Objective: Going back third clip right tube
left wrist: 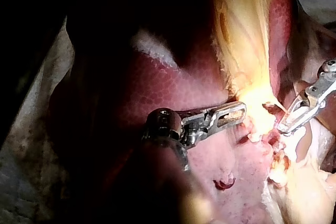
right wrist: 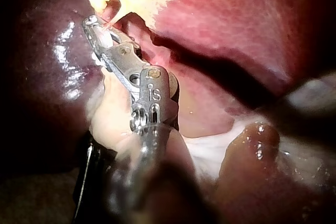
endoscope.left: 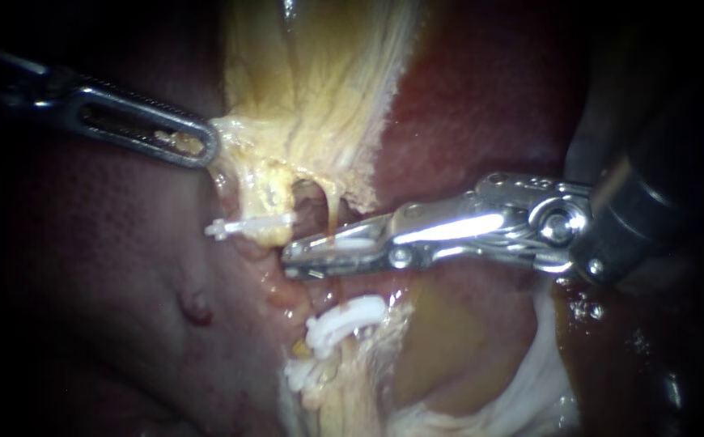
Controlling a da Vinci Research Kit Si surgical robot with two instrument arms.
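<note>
**Right tool at the right tube, clip in its jaws**

The right tube (endoscope.left: pixel 332 212) is a thin strand hanging from the yellow tissue (endoscope.left: pixel 320 89). The right tool (endoscope.left: pixel 291 260) lies across it, jaws narrow and holding a white clip (endoscope.left: pixel 350 241). Whether that clip encircles the tube cannot be told. Two white clips (endoscope.left: pixel 344 317) sit farther down the tube. A fourth clip (endoscope.left: pixel 247 225) sits on a stump just beside it. The left tool (endoscope.left: pixel 206 146), well apart from the tube, is clamped on the yellow tissue's edge, over the liver (endoscope.left: pixel 109 275).
</note>
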